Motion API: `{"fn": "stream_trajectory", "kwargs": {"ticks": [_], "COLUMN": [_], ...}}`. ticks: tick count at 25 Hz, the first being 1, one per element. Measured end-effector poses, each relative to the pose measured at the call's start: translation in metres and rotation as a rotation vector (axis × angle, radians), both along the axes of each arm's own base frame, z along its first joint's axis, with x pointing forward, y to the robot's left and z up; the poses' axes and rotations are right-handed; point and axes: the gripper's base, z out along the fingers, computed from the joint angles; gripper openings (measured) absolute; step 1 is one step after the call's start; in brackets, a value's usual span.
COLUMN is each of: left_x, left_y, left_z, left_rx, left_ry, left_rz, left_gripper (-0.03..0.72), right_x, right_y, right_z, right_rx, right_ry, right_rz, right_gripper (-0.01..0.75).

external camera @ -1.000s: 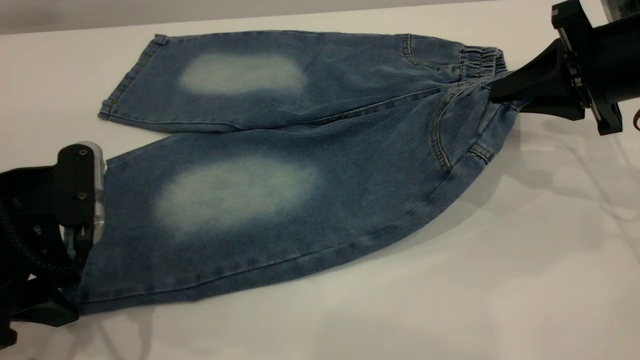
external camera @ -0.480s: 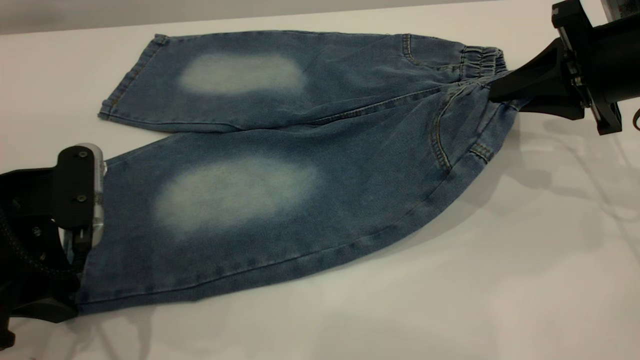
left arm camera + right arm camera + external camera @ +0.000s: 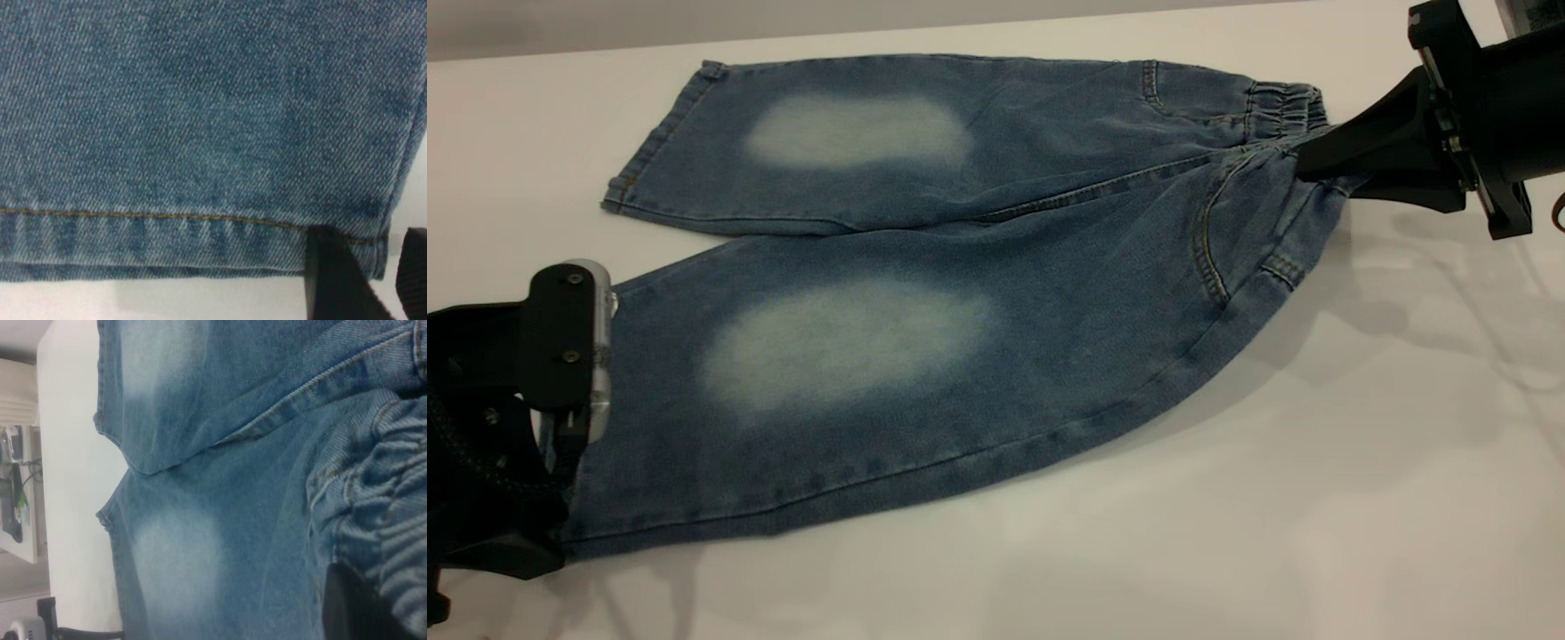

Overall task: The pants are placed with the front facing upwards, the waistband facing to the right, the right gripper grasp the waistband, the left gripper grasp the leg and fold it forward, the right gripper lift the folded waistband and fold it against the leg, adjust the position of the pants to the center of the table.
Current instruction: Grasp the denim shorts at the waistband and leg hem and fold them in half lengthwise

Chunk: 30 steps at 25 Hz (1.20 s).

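Blue denim pants (image 3: 960, 293) lie front up on the white table (image 3: 1316, 489), with the legs to the left and pale knee patches showing. The gathered waistband (image 3: 1280, 107) is at the right. My right gripper (image 3: 1305, 164) is shut on it, and the cloth bunches and lifts a little there. One dark finger (image 3: 343, 607) presses beside the ruffled waistband (image 3: 393, 540). My left gripper (image 3: 551, 544) is at the near leg's hem (image 3: 167, 247), at its outer corner. It is open, with one finger (image 3: 330, 277) over the hem and the other off the cloth's edge.
The far leg (image 3: 827, 133) lies flat toward the back edge of the table. Bare table runs along the front and right of the pants. In the right wrist view, furniture and cables (image 3: 17, 493) stand beyond the table's edge.
My left gripper has crept slightly down and toward the near leg's hem corner. The right gripper and the pants have hardly moved.
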Motion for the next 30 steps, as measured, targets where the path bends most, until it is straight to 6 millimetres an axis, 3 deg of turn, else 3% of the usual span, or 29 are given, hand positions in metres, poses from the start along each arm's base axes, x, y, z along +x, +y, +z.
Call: {"fn": "stream_trajectory", "kwargs": {"ticks": [6, 13, 23, 30], "left_x": [0.0, 0.0, 0.0, 0.002], "left_y": [0.001, 0.001, 0.001, -0.001], "left_z": [-0.005, -0.006, -0.005, 0.017], "left_rx": [0.01, 0.015, 0.014, -0.015], "left_ry": [0.001, 0.002, 0.0, -0.064], "left_rz": [-0.005, -0.045, -0.047, -0.054], "left_gripper": [0.33, 0.334, 0.076, 0.074], "right_x": [0.0, 0.0, 0.0, -0.002], "right_y": [0.0, 0.0, 0.001, 0.004], "right_z": [0.0, 0.0, 0.001, 0.004], "right_rx": [0.001, -0.001, 0.016, 0.055], "right_ry": [0.0, 0.0, -0.005, -0.011], "right_rz": [0.0, 0.005, 0.011, 0.043], "right_gripper": [0.041, 0.041, 0.041, 0.041]}}
